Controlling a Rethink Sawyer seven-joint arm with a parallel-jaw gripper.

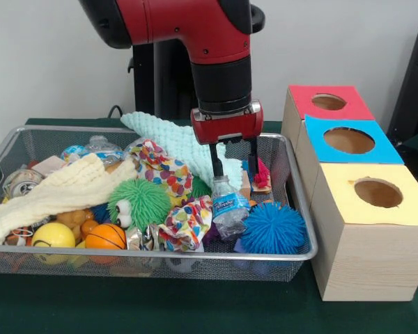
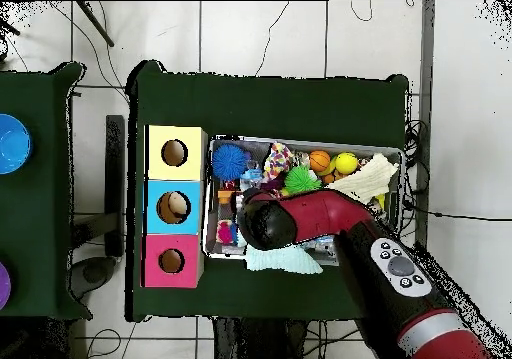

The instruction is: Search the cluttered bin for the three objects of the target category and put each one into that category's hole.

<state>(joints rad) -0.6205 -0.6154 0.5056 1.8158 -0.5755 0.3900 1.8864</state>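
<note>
The red and black arm's gripper hung over the right part of the wide silver wire-mesh basket, its two dark fingers spread and reaching down just above a small crumpled clear plastic bottle with a blue and white label; nothing appeared clamped between them. The bottle stood tilted, cap end up beneath the fingers, wedged between a spiky blue rubber ball and a spotted multicoloured cloth. It looked thin-walled and empty, so probably very light, springy and slick (a hard squeeze would likely buckle it instead of holding it). The neck or the crinkled shoulder just under the cap seemed the surest place to pinch, since the creased body offered ridges that could slip. The round hole in the blue card panel of the middle pale wooden box sat just beside the basket, unobstructed. In the overhead view the bottle showed beside the arm.
</note>
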